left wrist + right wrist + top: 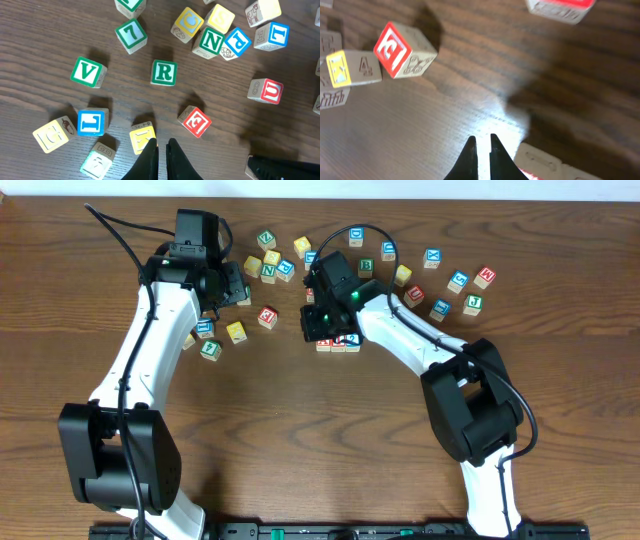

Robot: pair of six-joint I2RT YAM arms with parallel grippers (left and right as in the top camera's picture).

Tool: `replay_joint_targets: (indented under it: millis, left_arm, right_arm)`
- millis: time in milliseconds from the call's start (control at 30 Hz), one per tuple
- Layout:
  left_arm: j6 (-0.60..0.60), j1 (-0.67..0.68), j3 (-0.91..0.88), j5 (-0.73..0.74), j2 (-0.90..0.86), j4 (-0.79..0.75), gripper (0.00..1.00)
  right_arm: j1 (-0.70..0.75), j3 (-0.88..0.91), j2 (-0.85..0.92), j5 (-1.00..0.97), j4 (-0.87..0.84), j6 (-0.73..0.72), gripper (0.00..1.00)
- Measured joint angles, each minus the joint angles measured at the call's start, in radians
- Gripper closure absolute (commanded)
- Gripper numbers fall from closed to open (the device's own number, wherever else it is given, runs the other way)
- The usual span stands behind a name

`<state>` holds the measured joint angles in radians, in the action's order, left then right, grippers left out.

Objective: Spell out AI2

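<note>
Three letter blocks (337,342) stand in a short row at the table's middle, partly hidden under my right gripper (314,320), so their letters cannot be read. In the right wrist view the right gripper (481,142) is shut and empty over bare wood, with a red-faced block (551,167) just to its right. My left gripper (236,286) hovers over the left cluster of blocks. In the left wrist view the left gripper (162,146) is shut and empty, its tips beside a yellow block (142,137) and near a red E block (195,121).
Loose blocks lie scattered: green R (163,73), green V (88,72), green 7 (131,34), red U (266,91), green N (210,41), blue L (91,122). More blocks (458,280) lie at the back right. A red block (402,49) and a yellow block (352,68) show in the right wrist view.
</note>
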<state>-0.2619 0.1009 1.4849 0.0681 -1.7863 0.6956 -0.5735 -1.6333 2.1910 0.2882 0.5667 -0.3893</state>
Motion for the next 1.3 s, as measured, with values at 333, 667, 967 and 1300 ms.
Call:
replay_joint_targets:
  millis: [333,667,967,1300]
  left_arm:
    - [0.000,0.001,0.000,0.000,0.000,0.004,0.92]
    - [0.000,0.001,0.000,0.000,0.000,0.005,0.92]
    - [0.000,0.001,0.000,0.000,0.000,0.006,0.92]
    - [0.000,0.001,0.000,0.000,0.000,0.010,0.92]
  right_arm:
    - [-0.013,0.000,0.000,-0.034,0.050,-0.024,0.96]
    - [-0.013,0.000,0.000,-0.056,0.053,-0.040,0.96]
    - [-0.013,0.000,0.000,-0.058,0.048,-0.042,0.95]
    - [0.014,0.000,-0.052,-0.079,0.115,-0.042,0.94]
